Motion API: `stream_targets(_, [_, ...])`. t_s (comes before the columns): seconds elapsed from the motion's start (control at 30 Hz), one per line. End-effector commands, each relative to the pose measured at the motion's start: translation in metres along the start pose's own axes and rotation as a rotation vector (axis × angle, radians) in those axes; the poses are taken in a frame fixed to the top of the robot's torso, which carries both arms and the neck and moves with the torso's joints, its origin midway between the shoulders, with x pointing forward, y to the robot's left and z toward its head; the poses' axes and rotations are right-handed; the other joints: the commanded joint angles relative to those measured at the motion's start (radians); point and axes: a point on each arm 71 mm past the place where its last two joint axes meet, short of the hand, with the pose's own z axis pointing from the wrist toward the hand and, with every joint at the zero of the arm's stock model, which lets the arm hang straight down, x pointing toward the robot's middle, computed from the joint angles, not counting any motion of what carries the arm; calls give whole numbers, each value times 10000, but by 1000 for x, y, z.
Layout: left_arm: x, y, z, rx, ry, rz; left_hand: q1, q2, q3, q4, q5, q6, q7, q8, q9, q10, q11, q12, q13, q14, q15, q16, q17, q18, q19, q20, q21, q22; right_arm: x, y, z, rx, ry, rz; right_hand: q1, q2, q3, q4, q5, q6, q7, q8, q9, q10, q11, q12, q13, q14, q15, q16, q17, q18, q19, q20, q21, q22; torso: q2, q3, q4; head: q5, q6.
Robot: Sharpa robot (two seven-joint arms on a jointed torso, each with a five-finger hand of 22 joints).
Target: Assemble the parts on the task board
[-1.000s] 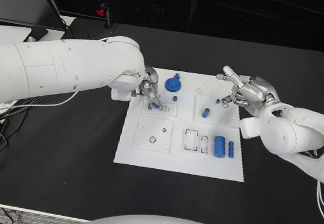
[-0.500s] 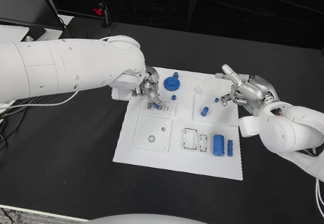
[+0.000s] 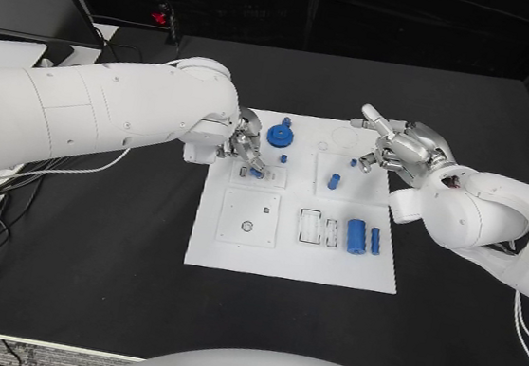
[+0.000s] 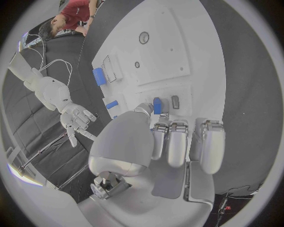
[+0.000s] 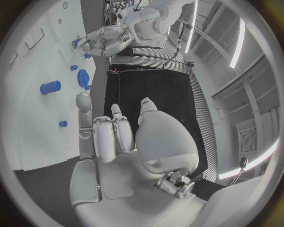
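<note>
Nearest you on the task board [image 3: 292, 260], the large blue cylinder [image 3: 355, 236] lies lengthwise toward you, while farther back your left robot hand [image 3: 246, 148] pinches a small upright blue part [image 3: 254, 172], and your right robot hand [image 3: 395, 150] hovers, fingers curled on nothing.

The left hand [image 3: 246, 148] is pinching something small with fingers pointed down; the right hand [image 3: 396, 148] is hovering, fingers loosely curled, holding nothing.

**Both hands over the board's far end**

We see our left hand [image 3: 246, 146] pinching a small blue part [image 3: 254, 173] at the task board [image 3: 293, 255]. Our right hand [image 3: 398, 151] hovers with fingers apart beside a blue peg [image 3: 334, 182]. A blue cylinder [image 3: 356, 237] lies nearer us.
</note>
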Motion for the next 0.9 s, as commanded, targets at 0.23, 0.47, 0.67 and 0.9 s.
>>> stream_targets(0.23, [2, 3, 1, -156, 190, 62, -76, 51, 64, -11, -39, 70, -86, -26, -7, 1061, -21, -25, 2602, 1045, -55, 9, 2635, -65, 1044, 10, 32, 2635, 2, 2, 0, -93, 106, 50, -5, 98, -40, 5, 13, -83, -15, 67, -10, -75, -13, -63, 1071, -50, 3, -60, 806, 58, -89, 8, -56, -19, 1, 1, 11, -6, -26])
stream_targets(0.47, [2, 4, 2, -236, 205, 58, -105, 52, 67, -12, -40, 64, -84, -35, -5, 1061, -18, -25, 2602, 1045, -53, 9, 2635, -65, 1044, 11, 32, 2635, 3, 1, -1, -59, 115, 126, -5, 98, -40, 5, 13, -83, -15, 67, -10, -75, -13, -63, 1071, -50, 3, -60, 806, 58, -89, 8, -56, -19, 2, 0, 10, 1, -34])
stream_targets(0.67, [4, 2, 3, -228, 273, 99, -215, 89, 92, -7, -33, 60, -75, -61, 3, 1061, -11, -25, 2602, 1045, -46, 9, 2635, -65, 1044, 15, 32, 2635, 3, 1, 0, -17, 112, 219, -9, 106, -45, 5, 16, -84, -15, 70, -10, -76, -13, -63, 1069, -50, 3, -59, 806, 59, -93, 7, -68, -23, -2, 4, 7, 8, -34])
stream_targets(0.9, [4, 1, 3, -220, 311, 119, -241, 94, 96, -6, -34, 60, -74, -67, 5, 1061, -9, -25, 2602, 1045, -44, 9, 2635, -65, 1044, 16, 32, 2635, 3, 1, -1, -8, 113, 241, -9, 106, -45, 5, 16, -84, -15, 70, -10, -76, -13, -63, 1069, -50, 3, -59, 806, 59, -93, 7, -68, -23, -2, 3, 3, 2, -40])
